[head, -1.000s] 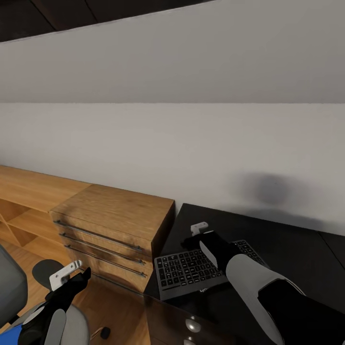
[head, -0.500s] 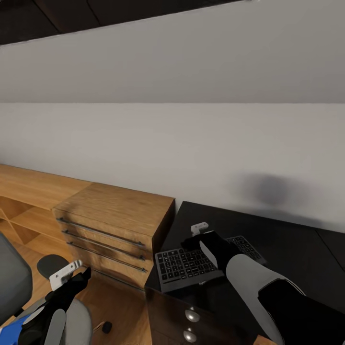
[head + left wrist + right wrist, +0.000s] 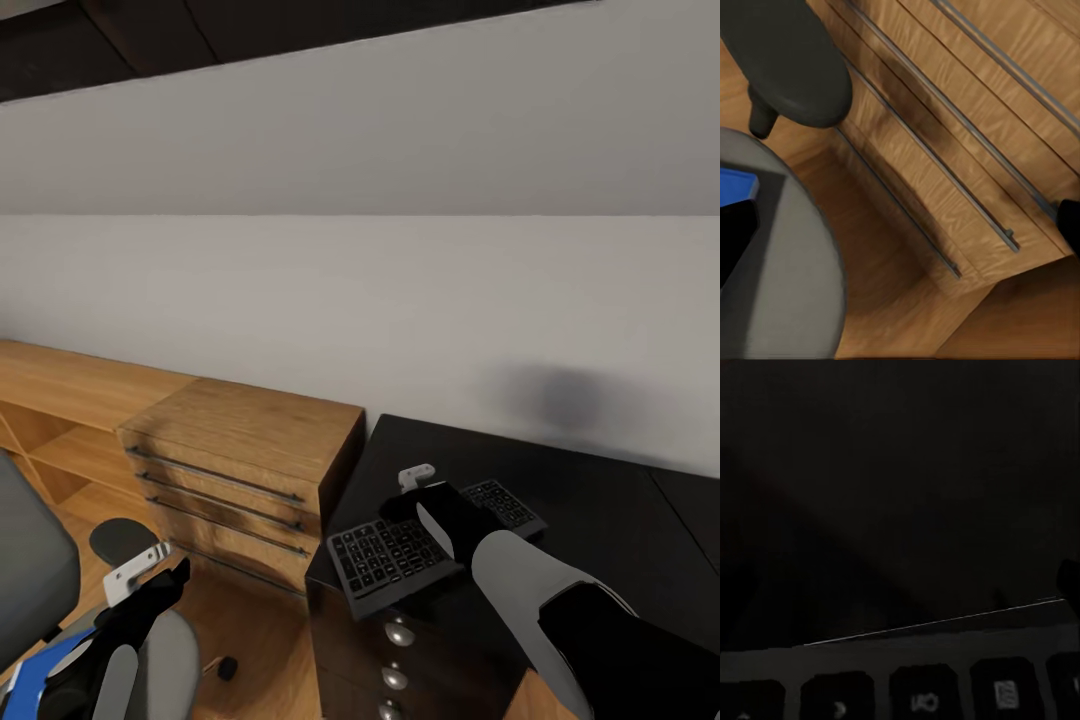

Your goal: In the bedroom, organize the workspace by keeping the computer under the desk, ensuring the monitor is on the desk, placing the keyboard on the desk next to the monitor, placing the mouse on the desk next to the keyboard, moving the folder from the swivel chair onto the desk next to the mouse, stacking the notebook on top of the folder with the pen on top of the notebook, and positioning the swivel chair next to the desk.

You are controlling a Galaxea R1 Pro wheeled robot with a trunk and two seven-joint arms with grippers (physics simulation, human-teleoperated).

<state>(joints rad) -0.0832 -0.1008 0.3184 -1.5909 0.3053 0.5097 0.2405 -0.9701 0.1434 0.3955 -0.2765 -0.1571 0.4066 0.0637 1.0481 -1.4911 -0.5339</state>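
My right gripper (image 3: pixel 405 500) is open over the far edge of the black keyboard (image 3: pixel 380 555), which lies over the left front corner of the black desk (image 3: pixel 600 510). Part of the keyboard juts past the desk's edge. Its keys (image 3: pixel 922 697) show close up in the right wrist view. Low on the left is the swivel chair (image 3: pixel 30 590), with its grey seat (image 3: pixel 772 285) and black armrest (image 3: pixel 787 67). The blue folder (image 3: pixel 40 665) lies on the seat, and a corner of the folder (image 3: pixel 735 184) is in the left wrist view. My left gripper (image 3: pixel 150 575) hangs open above the seat.
A light wooden chest (image 3: pixel 240 450) with bar handles (image 3: pixel 967 150) stands against the desk's left end, a low wooden shelf beyond it. Round-knobbed desk drawers (image 3: pixel 400 635) face me. A grey wall runs behind everything. Wooden floor lies between chair and chest.
The whole view has shifted with the robot: more of the desk's drawer front shows below. The keyboard stays under my right gripper and now lies a little farther over the desk corner.
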